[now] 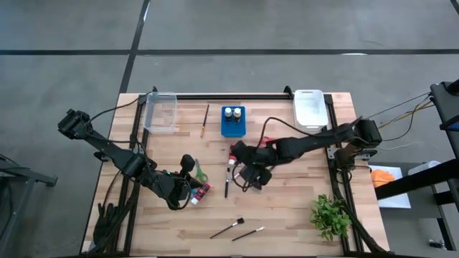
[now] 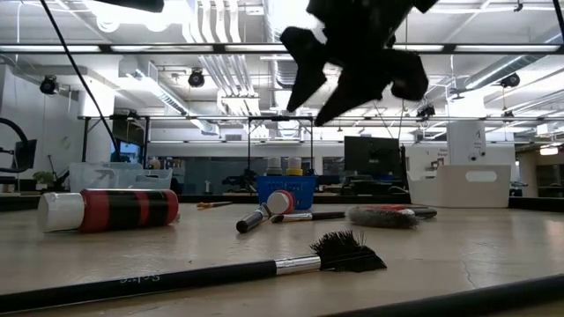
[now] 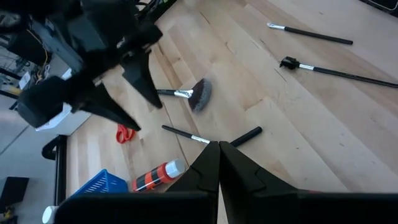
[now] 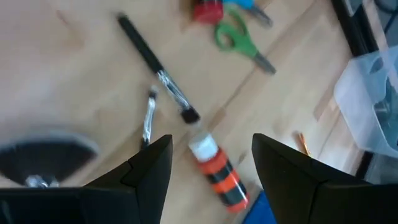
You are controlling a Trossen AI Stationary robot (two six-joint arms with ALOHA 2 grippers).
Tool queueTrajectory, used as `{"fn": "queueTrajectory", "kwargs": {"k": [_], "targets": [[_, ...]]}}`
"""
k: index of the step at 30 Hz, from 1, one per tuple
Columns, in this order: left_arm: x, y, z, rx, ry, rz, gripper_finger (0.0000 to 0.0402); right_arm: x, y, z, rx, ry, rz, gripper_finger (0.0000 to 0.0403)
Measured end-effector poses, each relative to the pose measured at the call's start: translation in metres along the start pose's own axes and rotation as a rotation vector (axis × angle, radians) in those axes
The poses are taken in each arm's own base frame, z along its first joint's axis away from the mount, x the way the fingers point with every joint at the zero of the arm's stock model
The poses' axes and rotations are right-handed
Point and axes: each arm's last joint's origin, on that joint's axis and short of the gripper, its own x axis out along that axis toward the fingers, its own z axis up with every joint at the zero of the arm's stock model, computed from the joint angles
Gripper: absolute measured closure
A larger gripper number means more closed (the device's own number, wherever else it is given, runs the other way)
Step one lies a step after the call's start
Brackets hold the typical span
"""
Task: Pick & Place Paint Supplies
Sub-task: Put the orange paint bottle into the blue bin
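Pale wood, dark plastic, soft bristles

The light butcher-block wooden table [image 1: 287, 201] looked smooth and matt; the red-and-black striped plastic paint bottle [image 2: 110, 210] was glossy, the black-handled brush [image 2: 220, 269] had a shiny metal ferrule and rough bristles, and the clear plastic bin [image 1: 161, 112] looked smooth.

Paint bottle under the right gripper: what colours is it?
Red-orange with black bands and a white cap, clearest in the right wrist view.

Bottle [image 4: 217, 169]: red-black striped, white cap, lying flat mid-bench.
Dark brush [image 4: 157, 70]: lying beside bottle's cap.
Fan brush [image 3: 194, 94]: flat, bristles splayed.
Green scissors [image 4: 237, 36]: flat, near blue scissors [image 4: 252, 11].
Two brushes [image 1: 237, 229]: front edge, near-parallel.
Wooden brush [image 1: 206, 120]: at back.
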Motion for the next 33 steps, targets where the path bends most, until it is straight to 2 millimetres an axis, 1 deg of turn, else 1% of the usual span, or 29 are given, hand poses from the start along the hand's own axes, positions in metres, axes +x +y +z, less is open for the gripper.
{"fn": "queueTrajectory", "kwargs": {"k": [3, 7, 13, 16, 25, 33], "targets": [[0.0, 0.0, 0.0, 0.001, 0.001, 0.0, 0.039, 0.008, 0.001, -0.007, 0.001, 0.031, -0.008, 0.0183], [0.0, 0.0, 0.0, 0.001, 0.001, 0.0, 0.039, 0.015, 0.001, -0.012, 0.009, 0.029, -0.021, 0.0183], [0.0, 0.0, 0.0, 0.001, 0.001, 0.0, 0.039, 0.02, -0.002, -0.012, -0.001, -0.001, -0.056, 0.0183], [0.0, 0.0, 0.0, 0.001, 0.001, 0.0, 0.039, 0.023, -0.004, -0.012, 0.007, -0.022, -0.029, 0.0183], [0.0, 0.0, 0.0, 0.003, 0.001, 0.0, 0.039, 0.053, -0.008, -0.015, -0.012, 0.01, 0.016, 0.0184], [0.0, 0.0, 0.0, 0.003, 0.001, 0.0, 0.039, 0.071, -0.017, -0.026, 0.008, 0.072, 0.053, 0.0184]]}}
